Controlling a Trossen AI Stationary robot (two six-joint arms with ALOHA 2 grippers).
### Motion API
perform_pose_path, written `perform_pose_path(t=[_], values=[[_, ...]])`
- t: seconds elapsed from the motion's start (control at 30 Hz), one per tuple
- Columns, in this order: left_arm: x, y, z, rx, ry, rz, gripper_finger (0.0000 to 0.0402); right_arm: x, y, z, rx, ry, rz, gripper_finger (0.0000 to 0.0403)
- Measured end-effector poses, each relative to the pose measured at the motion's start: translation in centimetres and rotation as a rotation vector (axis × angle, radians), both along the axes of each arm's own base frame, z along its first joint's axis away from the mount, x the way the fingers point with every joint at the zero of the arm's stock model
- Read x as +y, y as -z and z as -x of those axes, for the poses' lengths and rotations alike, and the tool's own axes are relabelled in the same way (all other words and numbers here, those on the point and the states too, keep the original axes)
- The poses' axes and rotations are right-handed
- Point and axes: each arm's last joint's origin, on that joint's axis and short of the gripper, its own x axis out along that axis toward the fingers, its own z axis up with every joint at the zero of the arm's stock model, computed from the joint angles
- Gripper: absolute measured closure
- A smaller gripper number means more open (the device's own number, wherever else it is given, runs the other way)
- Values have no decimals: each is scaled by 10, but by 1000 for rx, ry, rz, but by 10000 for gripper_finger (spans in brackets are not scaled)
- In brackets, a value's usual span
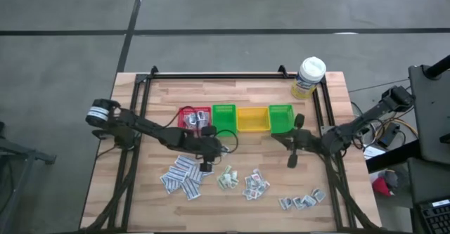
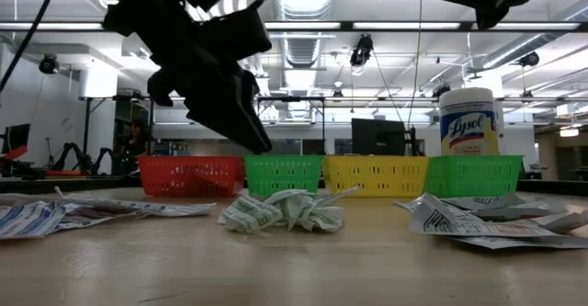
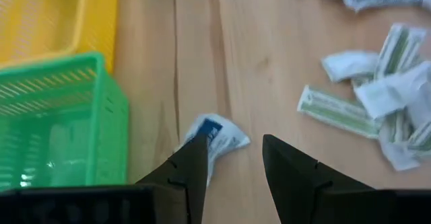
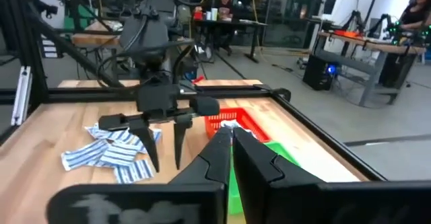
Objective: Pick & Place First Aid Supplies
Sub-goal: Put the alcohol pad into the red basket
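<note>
The first aid packets [image 1: 184,176] lie in four loose clusters on the wooden table [image 1: 155,97], all on the side of the bin row away from the bottle. An exact packet count is not possible, since they overlap and their print is too small to read. One crumpled blue-printed packet [image 3: 217,136] lies on the wood beside the green bin [image 3: 60,126], below the fingers of the left gripper [image 3: 236,163]. Its fingers stand apart; the packet is not clamped. Four bins form the row: one red bin [image 1: 195,117], two green, one yellow bin [image 1: 252,119]. The red bin's contents are partly covered by the left arm. The bottle [image 1: 309,76] stands upright behind the row at the table's corner. The right gripper [image 1: 292,159] hangs above the table near the end green bin [image 1: 280,118], with fingers together and nothing between them.
</note>
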Motion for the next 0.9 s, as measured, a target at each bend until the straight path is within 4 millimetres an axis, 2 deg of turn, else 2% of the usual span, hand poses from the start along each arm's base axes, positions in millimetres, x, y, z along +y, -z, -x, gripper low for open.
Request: perform_pose_path(t=[0.2,0.47,0.63,0.9], values=[[-3,7,-14,115,16,-32,264,-5,7,9,-2,0,13,358],[-5,18,-27,221,80,-100,264,-6,12,9,4,3,-9,331],[-4,24,-29,257,79,-130,264,-6,12,9,4,3,-8,318],[-2,23,-30,250,69,-194,264,-5,12,8,4,5,-24,310]])
